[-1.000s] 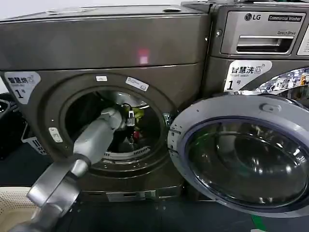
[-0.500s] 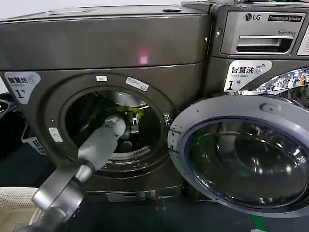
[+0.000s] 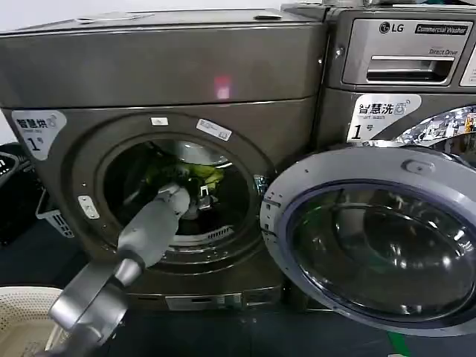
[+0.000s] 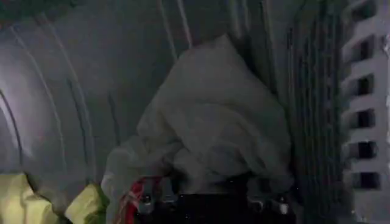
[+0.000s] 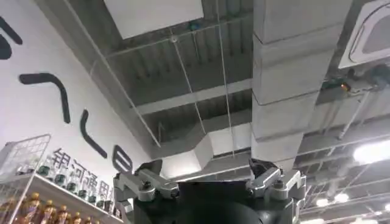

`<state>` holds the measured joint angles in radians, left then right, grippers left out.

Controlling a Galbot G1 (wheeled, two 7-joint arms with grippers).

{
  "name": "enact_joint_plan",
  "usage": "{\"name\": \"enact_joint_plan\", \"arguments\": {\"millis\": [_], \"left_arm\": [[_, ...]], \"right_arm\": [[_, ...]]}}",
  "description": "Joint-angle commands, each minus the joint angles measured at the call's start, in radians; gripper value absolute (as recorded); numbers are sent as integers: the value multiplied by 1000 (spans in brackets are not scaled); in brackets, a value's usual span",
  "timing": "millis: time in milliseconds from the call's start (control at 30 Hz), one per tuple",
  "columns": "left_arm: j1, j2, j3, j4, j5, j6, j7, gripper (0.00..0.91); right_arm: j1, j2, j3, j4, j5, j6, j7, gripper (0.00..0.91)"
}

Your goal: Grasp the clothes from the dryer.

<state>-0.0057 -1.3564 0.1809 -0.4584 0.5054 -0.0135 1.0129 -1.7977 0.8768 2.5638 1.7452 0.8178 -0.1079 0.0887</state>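
Observation:
The dryer (image 3: 163,67) stands at the left with its round door (image 3: 372,238) swung open to the right. My left arm reaches through the porthole, and the left gripper (image 3: 202,196) is deep in the drum just below lime-green clothes (image 3: 195,172). In the left wrist view a bunched white cloth (image 4: 213,122) rises right in front of the left gripper (image 4: 210,204), whose jaws stand wide apart and open. Lime-green fabric (image 4: 21,201) and a red piece (image 4: 131,193) lie beside it. My right gripper (image 5: 207,182) points at the ceiling, open and holding nothing.
An LG-marked machine (image 3: 401,52) stands to the right of the dryer, partly behind the open door. A white lattice basket (image 3: 22,312) sits on the floor at the near left. Dark crates (image 3: 11,186) stand to the dryer's left.
My left arm has dropped a little lower within the porthole, and more of the lime-green fabric shows above the gripper. The right arm has not moved.

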Motion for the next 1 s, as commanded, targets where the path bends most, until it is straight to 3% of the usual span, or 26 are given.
{"name": "enact_joint_plan", "arguments": {"millis": [33,600,833,1000], "left_arm": [[4,1,-5,-1,-6,2,6,0],[-5,1,-32,16,-13,20,28,0],[20,10,-120,-30,6,65,-68,0],[85,39,-236,-171,-51,89,-195,0]], "right_arm": [[-2,3,3,1,1,0,1,907],[-3,1,7,-1,0,2,0,907],[1,6,4,4,0,2,1,907],[9,10,-6,10,0,3,1,907]]}}
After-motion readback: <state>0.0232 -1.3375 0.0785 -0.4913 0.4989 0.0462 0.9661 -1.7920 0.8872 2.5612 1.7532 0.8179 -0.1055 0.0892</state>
